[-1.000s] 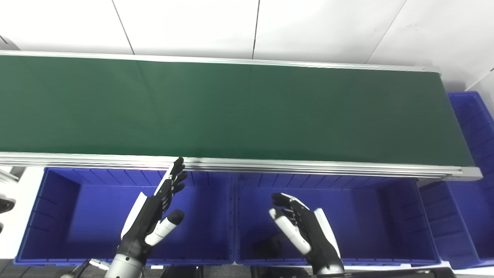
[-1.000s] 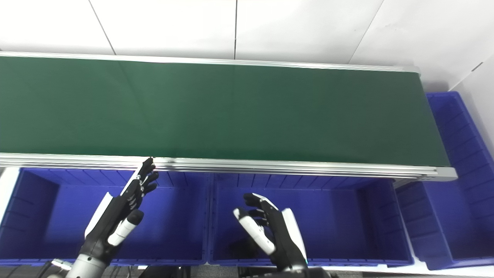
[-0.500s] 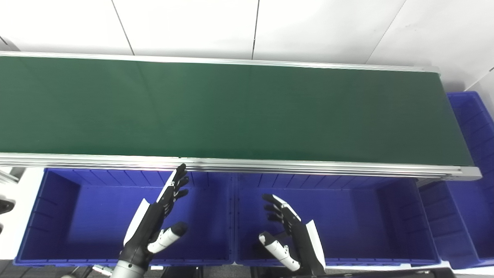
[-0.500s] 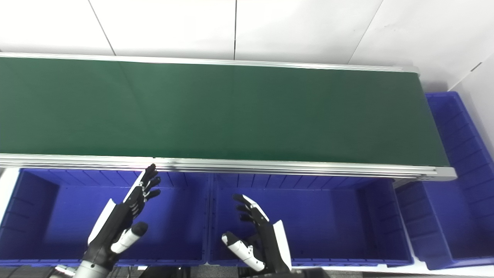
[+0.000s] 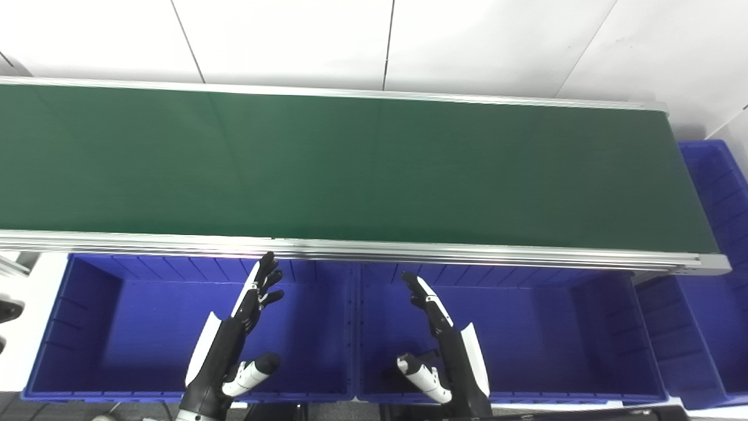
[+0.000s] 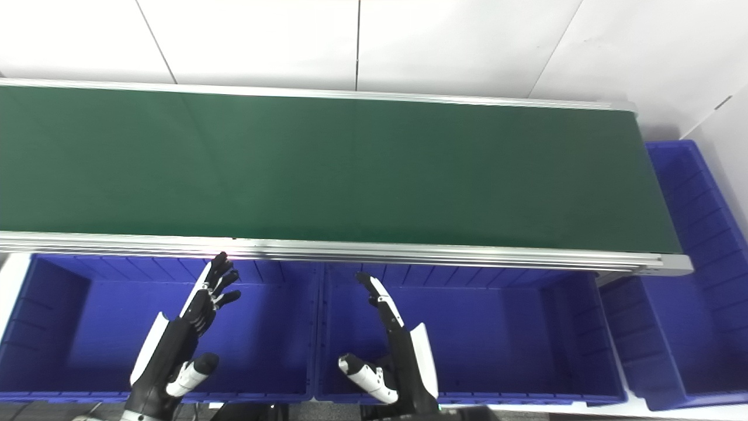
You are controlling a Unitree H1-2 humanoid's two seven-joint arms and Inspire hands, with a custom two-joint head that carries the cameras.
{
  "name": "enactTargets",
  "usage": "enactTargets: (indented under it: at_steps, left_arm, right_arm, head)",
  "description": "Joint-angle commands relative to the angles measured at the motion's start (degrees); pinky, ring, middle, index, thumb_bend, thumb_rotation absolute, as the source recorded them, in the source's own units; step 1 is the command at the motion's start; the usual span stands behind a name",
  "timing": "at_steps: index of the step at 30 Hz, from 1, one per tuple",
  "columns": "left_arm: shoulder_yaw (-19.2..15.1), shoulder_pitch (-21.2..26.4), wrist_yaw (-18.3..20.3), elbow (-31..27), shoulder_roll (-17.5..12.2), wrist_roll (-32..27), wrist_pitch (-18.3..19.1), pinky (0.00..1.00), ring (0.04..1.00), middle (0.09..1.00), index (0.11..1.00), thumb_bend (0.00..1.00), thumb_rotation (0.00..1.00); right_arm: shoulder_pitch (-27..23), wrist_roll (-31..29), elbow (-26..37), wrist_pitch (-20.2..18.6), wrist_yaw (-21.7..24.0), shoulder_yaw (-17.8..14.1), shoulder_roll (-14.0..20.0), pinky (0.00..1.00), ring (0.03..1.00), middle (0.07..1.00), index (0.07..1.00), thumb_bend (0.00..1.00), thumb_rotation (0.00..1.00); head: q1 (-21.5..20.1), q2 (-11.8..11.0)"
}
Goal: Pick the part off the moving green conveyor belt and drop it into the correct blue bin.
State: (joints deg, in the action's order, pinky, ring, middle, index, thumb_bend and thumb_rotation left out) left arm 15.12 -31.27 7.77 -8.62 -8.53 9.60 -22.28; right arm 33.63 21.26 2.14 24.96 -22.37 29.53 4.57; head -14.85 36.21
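Note:
The green conveyor belt (image 5: 362,169) runs across the picture with no part showing on it. Below its near rail stand two blue bins side by side, the left bin (image 5: 87,345) and the middle bin (image 5: 555,339). My left hand (image 5: 234,339) hovers over the left bin, open, fingers stretched up toward the rail, thumb out to the side. Over the middle bin my right hand (image 5: 444,345) is open too, fingers straight and pointing at the rail. Neither hand holds anything.
A third blue bin (image 5: 716,292) sits past the belt's right end. The aluminium rail (image 5: 467,252) borders the belt just above the fingertips. White wall panels (image 5: 374,41) rise behind the belt.
My right hand has uncurled from a half-closed pose to straight fingers and its thumb has swung out. My left hand has moved slightly, away from the rail.

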Motion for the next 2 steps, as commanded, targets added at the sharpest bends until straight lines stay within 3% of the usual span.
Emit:
enactTargets:
  at_steps: [1, 2]
  left_arm:
    - [0.0, -0.3, -0.4, -2.3, 0.2, 0.3, -1.2, 0.86, 0.959, 1.000, 1.000, 0.84, 0.93]
    - [0.0, -0.4, -0.4, -2.6, 0.3, 0.3, -0.8, 0.86, 0.956, 0.999, 1.000, 0.86, 0.93]
  right_arm:
    - [0.5, 1.8, 0.3, 1.9, -0.8, 3.6, -3.6, 0.89, 0.927, 0.928, 0.900, 0.83, 0.92]
    - [0.5, 1.8, 0.5, 1.9, -0.7, 3.5, -3.7, 0.89, 0.930, 0.933, 0.904, 0.82, 0.92]
  head:
    - [-0.2, 0.9]
    - [-0.2, 0.9]
